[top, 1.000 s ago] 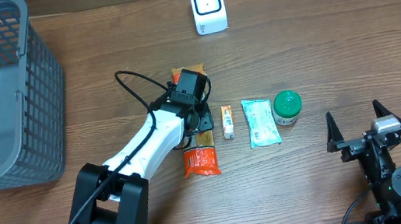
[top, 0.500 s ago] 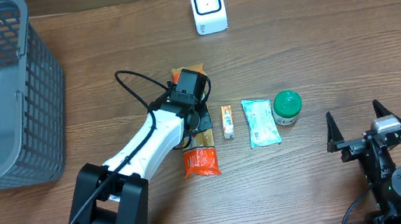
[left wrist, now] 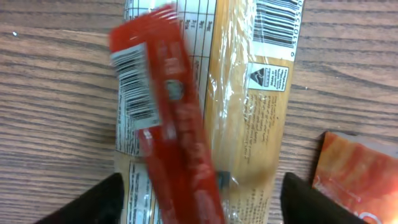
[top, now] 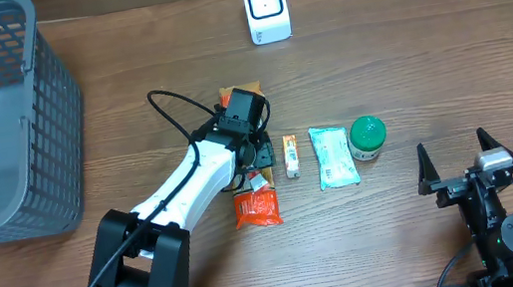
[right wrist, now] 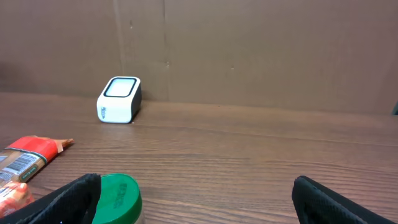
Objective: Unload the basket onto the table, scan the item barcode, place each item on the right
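the left fingers [left wrist: 99, 199] stand wide apart over the middle of the tabletop [top: 423, 40], gripping nothing. the red stick packet [left wrist: 171, 124] lies slanted between them, loose on top of a clear-wrapped bar [left wrist: 255, 112], and both have their barcodes facing up. the packet looks blurred, so i can't tell whether it's at rest. i'd guess the fingers straddle it to pinch its narrow sides. an orange pouch [top: 256, 207] sits at the bar's six o'clock end. the white scanner [top: 267, 8] waits well apart at twelve o'clock, window seemingly upward, so the code would need turning down over it. the right fingers [right wrist: 68, 202] rest open at five o'clock, out of the way.
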